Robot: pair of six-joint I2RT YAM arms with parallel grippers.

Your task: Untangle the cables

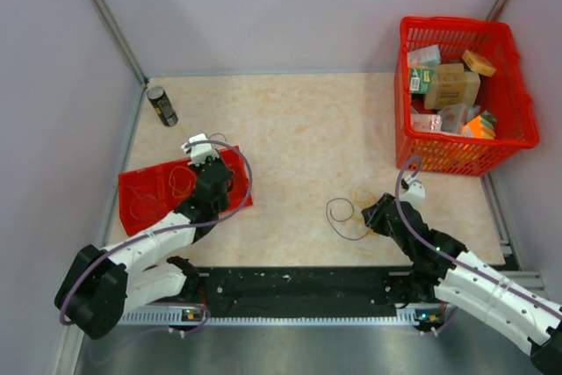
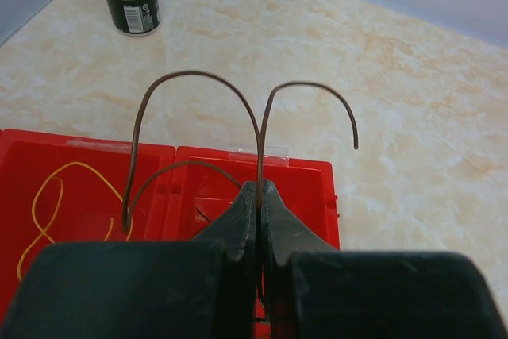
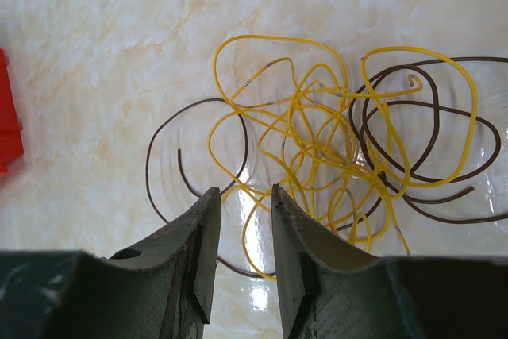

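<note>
Pale marbled table (image 1: 299, 129) fills the overhead view, with a red basket (image 1: 439, 151) of boxes at the far right and a can (image 1: 162, 105) at the far left. The left gripper (image 1: 198, 148) hangs over a red tray (image 1: 132, 186). The right gripper (image 1: 371, 212) sits just beside the cables (image 1: 347, 214), a loose knot lying on the bare table, well apart from the tray.

From the left wrist, the left gripper (image 2: 259, 196) is pinched tight on one brown cable (image 2: 198, 77), which arches up in two loops above the red tray (image 2: 305, 188). A yellow cable (image 2: 48, 212) lies on the tray, with another cable in the section to its left.

From the right wrist, the right gripper (image 3: 242, 228) has its jaws apart and holds nothing, poised at the near edge of the cables (image 3: 333, 140), where yellow and brown strands cross many times.

By my reading, three strands are freed and most of the knot is left to separate.
</note>
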